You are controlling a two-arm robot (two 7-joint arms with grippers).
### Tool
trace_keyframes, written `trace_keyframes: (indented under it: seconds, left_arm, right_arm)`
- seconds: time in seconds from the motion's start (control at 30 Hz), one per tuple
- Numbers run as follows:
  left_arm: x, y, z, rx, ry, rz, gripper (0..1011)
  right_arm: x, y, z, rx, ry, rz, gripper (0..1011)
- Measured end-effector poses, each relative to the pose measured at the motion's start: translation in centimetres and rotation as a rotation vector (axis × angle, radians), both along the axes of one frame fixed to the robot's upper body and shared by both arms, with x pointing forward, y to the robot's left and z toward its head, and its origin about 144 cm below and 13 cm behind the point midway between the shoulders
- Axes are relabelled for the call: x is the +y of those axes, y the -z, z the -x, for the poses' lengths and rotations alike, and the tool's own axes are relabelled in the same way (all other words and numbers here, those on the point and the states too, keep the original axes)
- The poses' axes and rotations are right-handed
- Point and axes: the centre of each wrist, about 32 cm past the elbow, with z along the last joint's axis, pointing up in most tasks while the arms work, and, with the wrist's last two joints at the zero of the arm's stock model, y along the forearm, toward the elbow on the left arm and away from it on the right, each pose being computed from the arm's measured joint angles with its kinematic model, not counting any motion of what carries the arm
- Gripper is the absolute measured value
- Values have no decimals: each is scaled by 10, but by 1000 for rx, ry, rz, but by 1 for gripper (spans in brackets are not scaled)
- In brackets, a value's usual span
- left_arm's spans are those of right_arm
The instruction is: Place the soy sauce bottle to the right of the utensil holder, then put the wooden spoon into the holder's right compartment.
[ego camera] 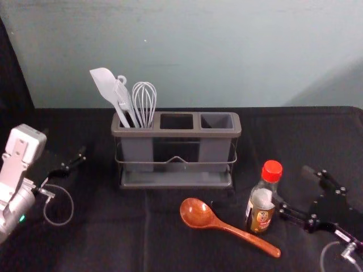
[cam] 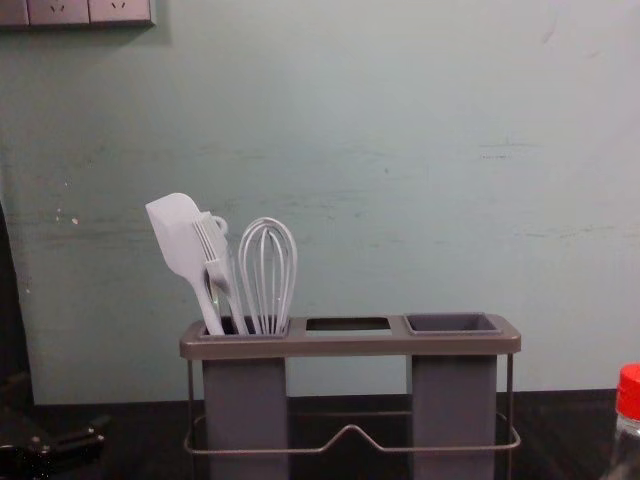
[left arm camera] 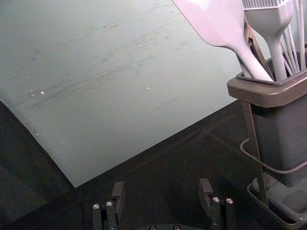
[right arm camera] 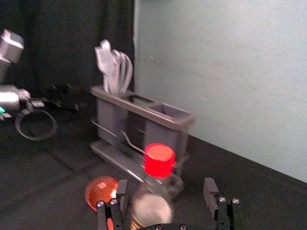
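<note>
Nearest you, the wooden spoon (ego camera: pixel 229 228) lies slantwise on the black-covered table (ego camera: pixel 102 238), its bowl to the left and far, its handle running to the right and near, past the near side of the soy sauce bottle (ego camera: pixel 261 211). You have that bottle upright, red cap on top, to the right of the spoon's bowl and on the near right of the utensil holder (ego camera: pixel 177 134).

Your right arm comes in from the right, low over the table, with the right gripper (ego camera: pixel 292 186) reaching left toward the bottle. Its 2 fingers are spread wide and grip nothing; in the right wrist view the bottle shows between them, closer to 1 finger than the other. You can't tell whether that finger touches it.

Your left arm is at the left, its left gripper (ego camera: pixel 67 165) angled to the right and far, well apart from the holder, fingers wide open and holding nothing.

The holder has 3 compartments: the left carries a spatula (ego camera: pixel 106 85), a brush (ego camera: pixel 122 95) and a whisk (ego camera: pixel 144 102).
</note>
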Motion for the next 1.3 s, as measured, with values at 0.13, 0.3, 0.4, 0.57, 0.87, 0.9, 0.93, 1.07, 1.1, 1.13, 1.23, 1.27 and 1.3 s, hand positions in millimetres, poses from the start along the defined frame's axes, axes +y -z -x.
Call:
trace_keyframes:
  seconds: [0.13,0.3,0.4,0.57,0.87,0.9,0.93,1.07,1.1,1.13,1.23,1.27,1.3]
  left_arm:
    - [0,0,0,0,0,0,1011]
    - [0,0,0,0,0,0,1012]
    - [0,0,0,0,0,0,1011]
    - [0,0,0,0,0,0,1011]
    - [0,0,0,0,0,0,1011]
    - [0,0,0,0,0,0,1011]
    - [0,0,0,0,0,0,1011]
    - [0,0,0,0,0,0,1011]
    - [0,0,0,0,0,0,1011]
    - [0,0,0,0,0,0,1011]
    - [0,0,0,0,0,0,1011]
    - [0,0,0,0,0,0,1011]
    - [0,0,0,0,0,0,1011]
  right_arm:
    - [12,5,-4,-8,-24,-58,1003]
    - [29,12,-11,-13,-13,-102,1003]
    - [37,17,-15,-14,3,-123,1003]
    - [45,21,-17,-23,25,-141,967]
    - [49,23,-16,-15,56,-151,763]
    - [49,23,-16,-15,57,-151,735]
    - [49,23,-16,-15,59,-151,690]
    - [48,23,-16,-14,66,-153,569]
    - [48,23,-16,-14,68,-154,538]
    - [48,24,-16,-14,68,-154,508]
    - [48,23,-16,-15,70,-154,409]
    - [47,23,-15,-16,71,-154,399]
    - [47,23,-15,-18,73,-154,386]
